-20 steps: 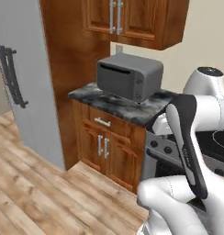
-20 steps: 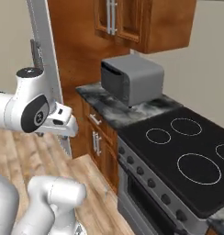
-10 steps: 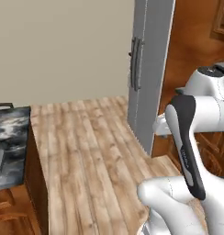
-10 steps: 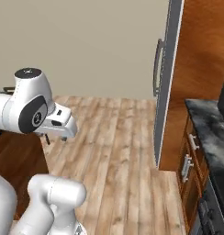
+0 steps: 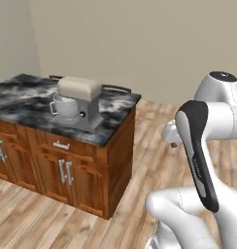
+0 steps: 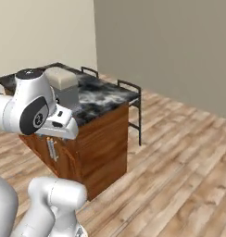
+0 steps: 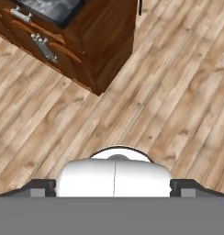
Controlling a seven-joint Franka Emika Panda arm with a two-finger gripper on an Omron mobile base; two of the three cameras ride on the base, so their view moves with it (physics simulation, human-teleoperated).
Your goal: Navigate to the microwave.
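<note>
Since a second ago our base has turned right round, so the whole scene has changed: from the left base view we no longer face the microwave nook but a wooden island (image 5: 91, 160) with a marbled dark top, on which a grey stand mixer (image 5: 76, 101) sits, well off to the left of our arm. From the right base view the same island (image 6: 101, 139) stands beside our arm, the mixer (image 6: 63, 88) on it and a dark stool (image 6: 132, 99) at its far side. From the hand view we look down on plank floor (image 7: 178, 92) and the island's corner (image 7: 100, 41) at the top; we cannot tell whether our fingers are apart or together, nor where the microwave lies from them.
</note>
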